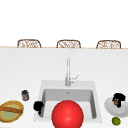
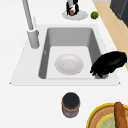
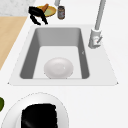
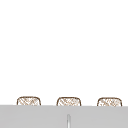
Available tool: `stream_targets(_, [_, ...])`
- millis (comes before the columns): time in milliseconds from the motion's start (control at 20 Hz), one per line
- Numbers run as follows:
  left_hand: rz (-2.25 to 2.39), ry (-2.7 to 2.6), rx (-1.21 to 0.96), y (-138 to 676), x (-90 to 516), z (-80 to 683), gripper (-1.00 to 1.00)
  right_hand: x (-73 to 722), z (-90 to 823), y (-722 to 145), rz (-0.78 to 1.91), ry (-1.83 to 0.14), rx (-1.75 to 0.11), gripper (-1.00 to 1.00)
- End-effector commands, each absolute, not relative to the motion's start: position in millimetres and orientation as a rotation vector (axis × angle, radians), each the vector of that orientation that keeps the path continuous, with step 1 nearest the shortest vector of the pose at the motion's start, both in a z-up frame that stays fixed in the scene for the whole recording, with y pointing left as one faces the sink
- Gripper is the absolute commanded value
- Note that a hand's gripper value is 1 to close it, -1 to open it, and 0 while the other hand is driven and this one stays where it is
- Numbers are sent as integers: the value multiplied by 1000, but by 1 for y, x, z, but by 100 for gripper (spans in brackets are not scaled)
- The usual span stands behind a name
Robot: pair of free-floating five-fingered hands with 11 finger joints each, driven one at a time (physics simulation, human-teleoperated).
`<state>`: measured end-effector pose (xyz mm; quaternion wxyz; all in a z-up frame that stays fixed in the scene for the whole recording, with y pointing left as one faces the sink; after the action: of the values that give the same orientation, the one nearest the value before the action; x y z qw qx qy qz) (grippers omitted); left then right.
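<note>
Right hand [image 1: 118,99] sits over the white plate [image 1: 110,106] on the counter right of the sink [image 1: 96,100], fingers curled round a small brown item [image 1: 116,102] held just above the plate's surface; what the item is cannot be told. A lime [image 1: 116,121] lies on the counter just beside the plate's near edge, apart from it.

Left hand [image 1: 38,106] hangs at the sink's left rim near the front corner, fingers relaxed and drooping over the edge, holding nothing. To its left stand a dark jar [image 1: 25,95] and, nearer the counter's front edge, a yellow-rimmed basket [image 1: 7,113] with a brown loaf [image 1: 11,109] across it.

Inside the basin a white bowl [image 2: 69,64] rests on the floor, with open floor all round it. The faucet [image 1: 68,72] stands at the back rim, centre. A red sphere [image 1: 67,114] covers the sink's front edge in the front view.
</note>
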<state>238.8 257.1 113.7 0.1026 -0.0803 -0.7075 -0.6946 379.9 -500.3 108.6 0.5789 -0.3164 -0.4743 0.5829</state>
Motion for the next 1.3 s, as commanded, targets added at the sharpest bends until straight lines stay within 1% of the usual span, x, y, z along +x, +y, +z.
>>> stream_targets(0, [-2050,-2088,-237,257,239,114,0,371,109,-506,1359,-1112,-734,-100])
stream_targets(200, [-2050,-2088,-237,257,239,114,0,379,150,-496,1380,-1046,-754,-100])
stream_targets(550, [-2050,-2088,-237,257,239,114,0,380,191,-471,1453,-977,-801,-100])
stream_targets(800, [-2050,-2088,-237,257,239,114,0,383,200,-445,1451,-1003,-850,-100])
stream_targets(1250, [-2050,-2088,-237,257,239,114,0,361,203,-399,1451,-1053,-833,-100])
